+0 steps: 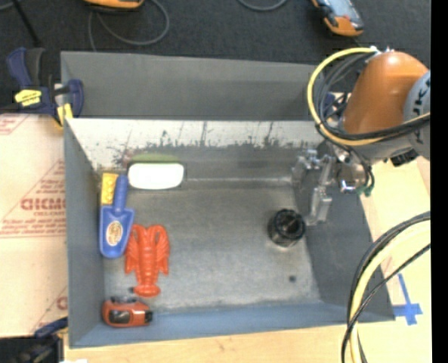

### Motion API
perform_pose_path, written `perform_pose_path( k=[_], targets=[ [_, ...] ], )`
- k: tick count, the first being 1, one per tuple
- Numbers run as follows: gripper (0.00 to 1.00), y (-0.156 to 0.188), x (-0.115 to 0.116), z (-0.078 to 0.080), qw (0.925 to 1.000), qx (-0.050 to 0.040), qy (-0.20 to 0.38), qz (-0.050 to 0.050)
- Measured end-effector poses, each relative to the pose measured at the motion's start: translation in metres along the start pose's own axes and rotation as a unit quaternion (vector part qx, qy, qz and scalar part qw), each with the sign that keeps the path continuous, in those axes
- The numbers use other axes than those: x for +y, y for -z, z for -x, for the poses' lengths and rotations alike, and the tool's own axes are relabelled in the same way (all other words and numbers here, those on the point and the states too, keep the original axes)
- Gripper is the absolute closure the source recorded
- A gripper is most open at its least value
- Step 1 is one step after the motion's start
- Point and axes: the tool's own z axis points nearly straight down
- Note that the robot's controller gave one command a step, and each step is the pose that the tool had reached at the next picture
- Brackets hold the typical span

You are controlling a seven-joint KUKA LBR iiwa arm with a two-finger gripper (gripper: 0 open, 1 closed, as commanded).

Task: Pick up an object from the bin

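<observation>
My gripper (pixel 315 195) hangs at the right side of the bin, its metal fingers pointing down and a little apart, open with nothing between them. Just below and to its left, a small black round cap-like thing (pixel 285 227) lies on the bin floor, close to the lower fingertip; I cannot tell whether they touch.
Along the left wall lie a white oblong bar (pixel 156 175), a blue scoop with a yellow handle (pixel 115 224), a red toy lobster (pixel 148 257) and an orange and black tape measure (pixel 125 313). The arm's orange cover and cables hang over the bin's right rim.
</observation>
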Motion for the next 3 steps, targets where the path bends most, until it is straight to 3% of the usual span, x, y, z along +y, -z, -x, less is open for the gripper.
perform_pose_path(
  k=[1, 2, 3],
  targets=[
    [0.00, 0.005, 0.000, 0.002, 1.0000, -0.0040, 0.001, -0.001],
    [0.00, -0.035, -0.014, -0.034, 0.9999, -0.0052, 0.011, -0.001],
    [0.00, -0.056, -0.006, -0.071, 0.9973, -0.0025, 0.074, 0.000]
  ],
)
